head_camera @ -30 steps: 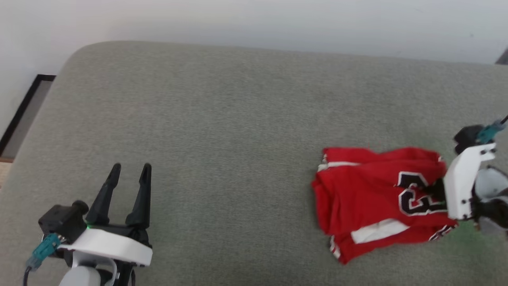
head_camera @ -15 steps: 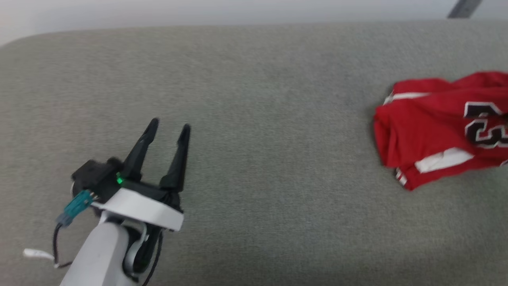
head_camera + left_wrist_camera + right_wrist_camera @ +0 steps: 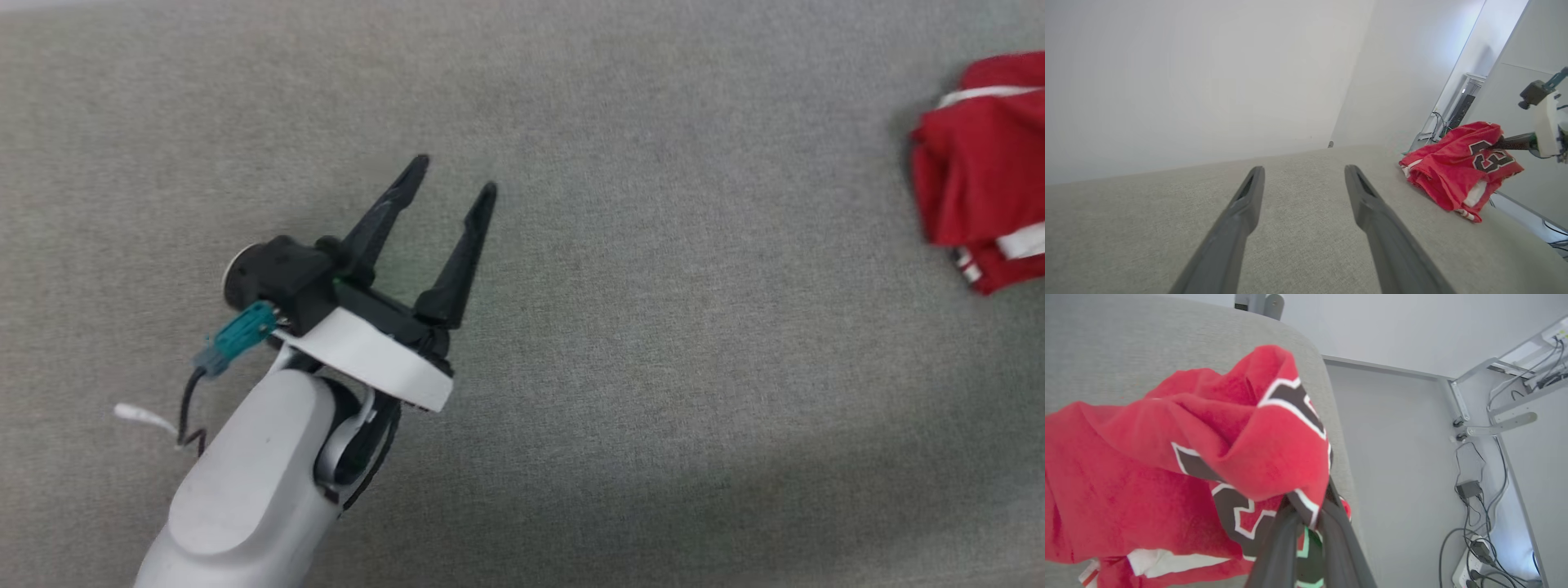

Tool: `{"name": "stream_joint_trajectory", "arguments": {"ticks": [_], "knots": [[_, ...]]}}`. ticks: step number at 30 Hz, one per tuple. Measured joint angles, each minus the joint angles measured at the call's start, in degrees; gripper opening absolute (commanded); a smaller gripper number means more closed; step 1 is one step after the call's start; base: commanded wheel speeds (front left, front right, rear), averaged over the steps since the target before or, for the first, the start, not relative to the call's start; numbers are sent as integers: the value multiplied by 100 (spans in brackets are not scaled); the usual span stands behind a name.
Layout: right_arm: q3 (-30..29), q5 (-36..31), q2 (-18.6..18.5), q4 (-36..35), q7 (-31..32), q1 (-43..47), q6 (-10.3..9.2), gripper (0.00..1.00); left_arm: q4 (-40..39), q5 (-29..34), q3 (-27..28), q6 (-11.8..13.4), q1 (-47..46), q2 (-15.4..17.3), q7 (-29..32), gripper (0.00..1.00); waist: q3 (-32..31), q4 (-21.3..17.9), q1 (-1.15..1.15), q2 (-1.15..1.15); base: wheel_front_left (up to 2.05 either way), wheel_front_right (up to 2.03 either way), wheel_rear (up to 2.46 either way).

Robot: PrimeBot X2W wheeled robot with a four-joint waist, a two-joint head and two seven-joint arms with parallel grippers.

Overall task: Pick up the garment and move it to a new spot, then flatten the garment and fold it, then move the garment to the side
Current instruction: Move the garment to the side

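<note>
The right pincer (image 3: pixel 1307 519) pinches the garment (image 3: pixel 1449 173), its tips hidden in cloth. The left pincer (image 3: pixel 454 175) stands spread, empty.

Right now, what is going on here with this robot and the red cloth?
The right gripper is shut on a crumpled red jersey-style T-shirt with white trim and black lettering, which lies bunched near one end of a grey fabric-covered surface. The left gripper is open and empty, poised over bare grey fabric, well apart from the shirt.
</note>
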Motion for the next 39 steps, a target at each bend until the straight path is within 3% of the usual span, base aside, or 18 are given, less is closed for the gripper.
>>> {"name": "stream_joint_trajectory", "arguments": {"ticks": [15,16,17,18,19,20,30,39], "knots": [[-872,-1405,456,2002,-1183,-788,0,0,113,-105,-441,0,-533,4,0,100,452,76,0,0,0,0,0],[-877,-1490,491,2060,-1234,-817,0,7,113,-109,-410,0,-534,5,0,100,456,93,0,0,0,0,0],[-886,-1560,510,2105,-1257,-846,0,38,111,-116,-390,0,-534,10,0,100,454,106,0,0,0,0,0],[-942,-1567,526,2145,-1335,-882,0,48,109,-115,-366,0,-534,15,0,100,448,114,0,0,0,0,0],[-975,-1607,526,2162,-1388,-916,0,83,102,-115,-335,0,-533,23,0,100,439,119,-1,0,0,0,0],[-976,-1639,535,2180,-1382,-937,0,100,94,-116,-297,0,-528,33,0,100,425,123,0,0,0,0,0],[-1147,-1782,644,2292,-1889,-1129,0,100,43,-215,254,0,-163,92,0,100,130,102,0,0,0,0,0],[-1155,-1624,1194,2125,-2526,-1016,0,100,62,-366,794,1,272,82,0,100,-298,173,0,0,0,0,0]]}}
